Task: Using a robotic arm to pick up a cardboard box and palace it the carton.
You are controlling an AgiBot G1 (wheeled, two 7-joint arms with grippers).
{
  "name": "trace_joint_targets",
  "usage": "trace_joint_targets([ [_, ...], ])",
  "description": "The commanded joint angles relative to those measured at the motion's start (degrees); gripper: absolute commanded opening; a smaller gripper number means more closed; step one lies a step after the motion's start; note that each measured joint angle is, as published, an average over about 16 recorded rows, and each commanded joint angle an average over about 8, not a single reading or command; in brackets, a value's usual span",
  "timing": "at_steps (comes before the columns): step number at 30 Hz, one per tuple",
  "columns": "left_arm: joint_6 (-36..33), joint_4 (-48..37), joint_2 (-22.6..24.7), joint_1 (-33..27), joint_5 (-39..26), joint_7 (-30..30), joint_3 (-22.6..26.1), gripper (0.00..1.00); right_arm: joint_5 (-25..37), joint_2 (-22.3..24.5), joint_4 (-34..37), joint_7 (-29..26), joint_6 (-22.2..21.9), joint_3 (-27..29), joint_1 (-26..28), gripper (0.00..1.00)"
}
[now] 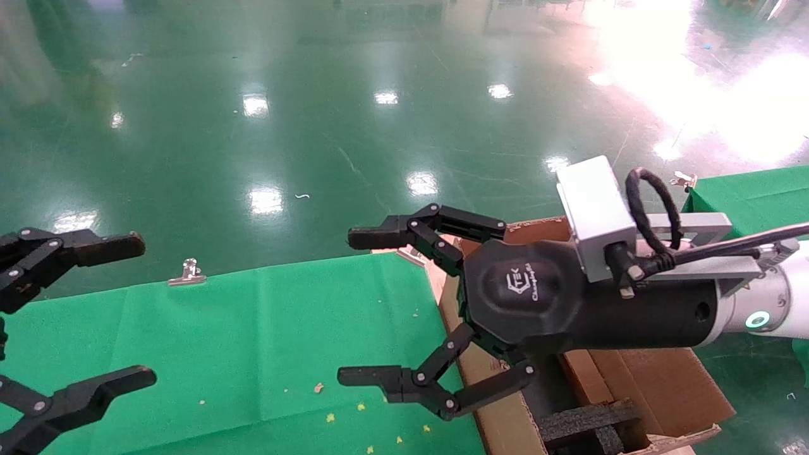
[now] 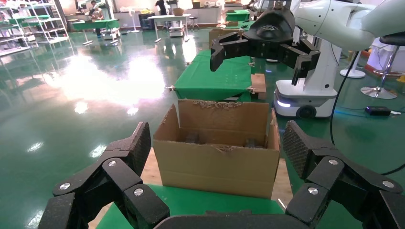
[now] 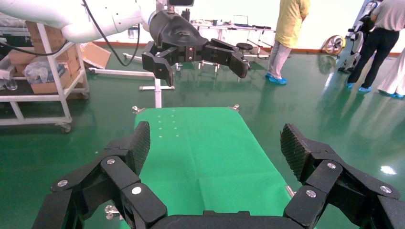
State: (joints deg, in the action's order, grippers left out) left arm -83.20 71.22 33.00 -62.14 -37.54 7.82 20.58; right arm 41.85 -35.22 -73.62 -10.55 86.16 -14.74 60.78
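Observation:
The cardboard box shows in the head and left wrist views. My right gripper (image 1: pixel 349 306) hangs open and empty on the white robotic arm (image 1: pixel 790 297), above the near left flap of the carton (image 1: pixel 651 379). Black foam inserts (image 1: pixel 588 423) lie inside that carton. From the left wrist, the carton (image 2: pixel 217 162) stands upright with ragged flaps, just past the end of the green cloth. My left gripper (image 1: pixel 144 308) is open with nothing in it at the left side, above the green cloth table (image 1: pixel 265 341). Its own view frames the carton between the open fingers (image 2: pixel 138 148).
A metal clip (image 1: pixel 188 273) holds the cloth at the table's far edge. A second green table (image 1: pixel 752 196) stands to the right. Glossy green floor surrounds everything. Behind the carton stands a white mobile base (image 2: pixel 305 102). People (image 3: pixel 289 38) and a cart (image 3: pixel 43 71) are far off.

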Motion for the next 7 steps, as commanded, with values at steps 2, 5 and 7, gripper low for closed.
trace_joint_targets([
  [2, 0.0, 0.0, 0.0, 0.0, 0.0, 0.0, 0.0, 1.00, 0.0, -0.1, 0.0, 0.1, 0.3, 0.7, -0.4, 1.00],
  [5, 0.0, 0.0, 0.0, 0.0, 0.0, 0.0, 0.0, 1.00, 0.0, -0.1, 0.0, 0.1, 0.1, 0.3, -0.2, 1.00],
  [7, 0.0, 0.0, 0.0, 0.0, 0.0, 0.0, 0.0, 1.00, 0.0, 0.0, 0.0, 0.1, 0.1, 0.1, -0.1, 1.00],
])
